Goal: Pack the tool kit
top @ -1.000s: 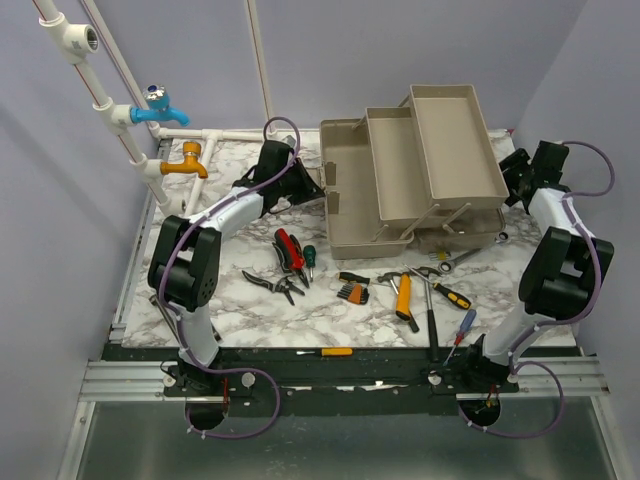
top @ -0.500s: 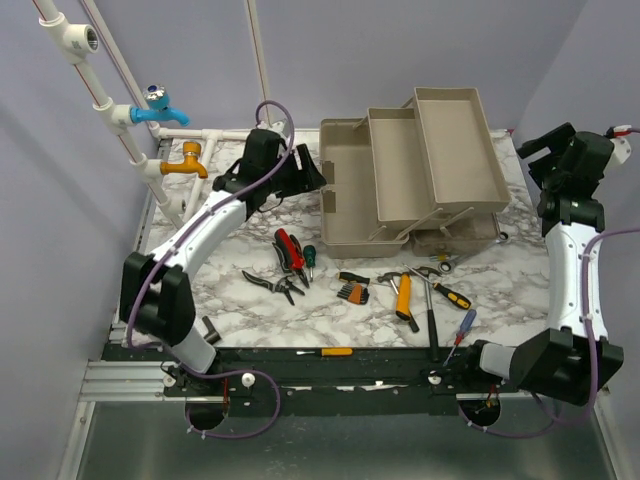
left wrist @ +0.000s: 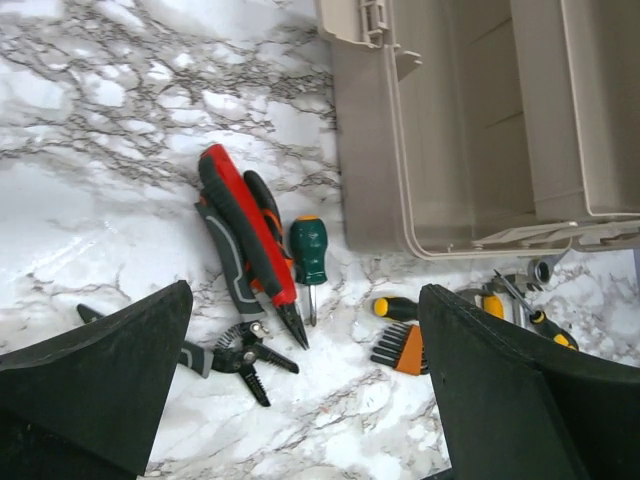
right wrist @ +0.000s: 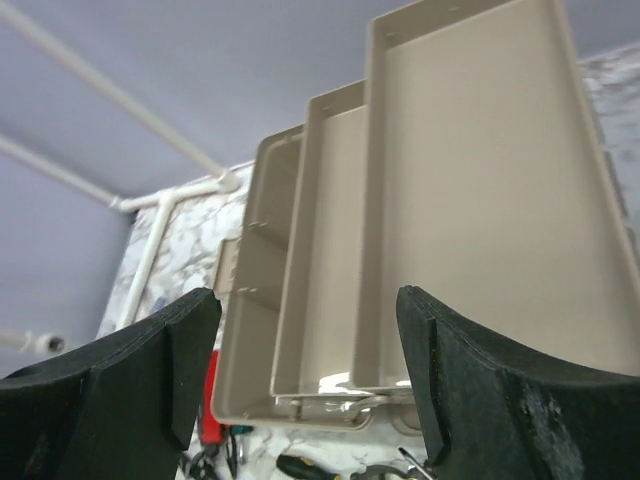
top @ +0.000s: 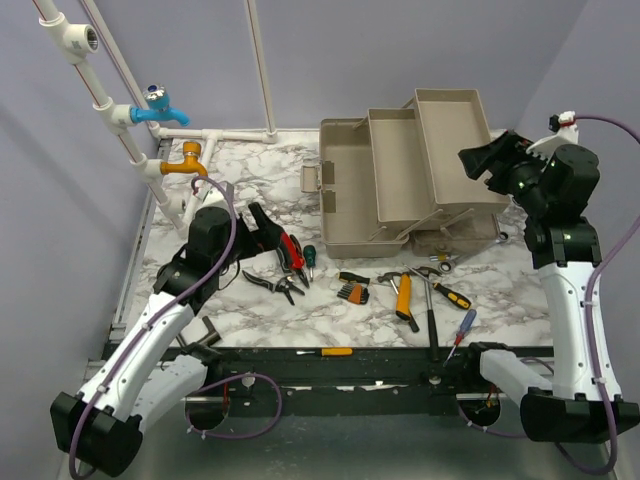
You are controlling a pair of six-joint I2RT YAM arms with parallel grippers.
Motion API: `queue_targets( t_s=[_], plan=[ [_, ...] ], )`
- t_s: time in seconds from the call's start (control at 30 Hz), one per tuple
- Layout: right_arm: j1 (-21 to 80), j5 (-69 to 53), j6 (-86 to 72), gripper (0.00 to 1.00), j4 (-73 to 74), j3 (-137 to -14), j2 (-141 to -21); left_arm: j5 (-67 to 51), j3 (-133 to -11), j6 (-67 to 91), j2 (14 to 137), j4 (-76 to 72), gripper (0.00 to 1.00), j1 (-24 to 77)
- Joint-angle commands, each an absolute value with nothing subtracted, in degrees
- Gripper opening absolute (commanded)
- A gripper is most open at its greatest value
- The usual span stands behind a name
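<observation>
The beige toolbox (top: 350, 200) stands open at the back of the table with its fold-out trays (top: 455, 140) spread to the right. Red pliers (top: 290, 250), a green screwdriver (top: 309, 258), black strippers (top: 275, 284), a hex key set (top: 352, 291) and an orange hammer (top: 404, 296) lie in front of it. My left gripper (top: 262, 224) hangs open above the red pliers (left wrist: 250, 235) and strippers (left wrist: 225, 355), holding nothing. My right gripper (top: 478, 160) hovers open and empty over the toolbox's right side, looking across the trays (right wrist: 470, 180).
Blue (top: 160, 108) and orange (top: 185, 160) taps on white pipes stand at the back left. A yellow-black screwdriver (top: 445, 292), a wrench (top: 455, 258) and a red-blue screwdriver (top: 462, 330) lie at the front right. A yellow screwdriver (top: 325, 352) rests on the front rail.
My left gripper drew back from the toolbox's left end to above the pliers and opened wide. My right arm rose and swung in over the toolbox's right side.
</observation>
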State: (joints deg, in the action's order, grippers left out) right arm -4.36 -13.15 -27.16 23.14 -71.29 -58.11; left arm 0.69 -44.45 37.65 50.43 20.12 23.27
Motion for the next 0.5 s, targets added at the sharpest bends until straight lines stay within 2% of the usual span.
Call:
queue_targets(
  t_s=[0.0, 0.13, 0.27, 0.33, 0.47],
  plan=[
    [2.31, -20.9, -22.73, 0.79, 24.78, -73.48, -58.56, 7.87, -42.11, 39.05, 46.14, 23.65, 0.98, 23.03],
    [10.38, -22.79, -20.93, 0.78, 23.19, -71.92, -59.73, 10.68, -39.21, 42.69, 43.63, 25.1, 0.98, 22.9],
    [24.74, -15.97, -17.77, 0.77, 23.08, -70.11, -62.6, 6.01, -32.97, 42.66, 40.04, 19.24, 0.99, 22.85],
    [31.99, -14.0, -17.46, 0.77, 20.26, -65.98, -63.09, 2.95, -28.81, 43.91, 38.42, 14.0, 0.98, 22.9],
    [38.19, -11.97, -17.81, 0.74, 14.88, -56.46, -62.5, 0.04, -24.09, 44.05, 37.15, 8.7, 0.99, 22.94]
  ],
)
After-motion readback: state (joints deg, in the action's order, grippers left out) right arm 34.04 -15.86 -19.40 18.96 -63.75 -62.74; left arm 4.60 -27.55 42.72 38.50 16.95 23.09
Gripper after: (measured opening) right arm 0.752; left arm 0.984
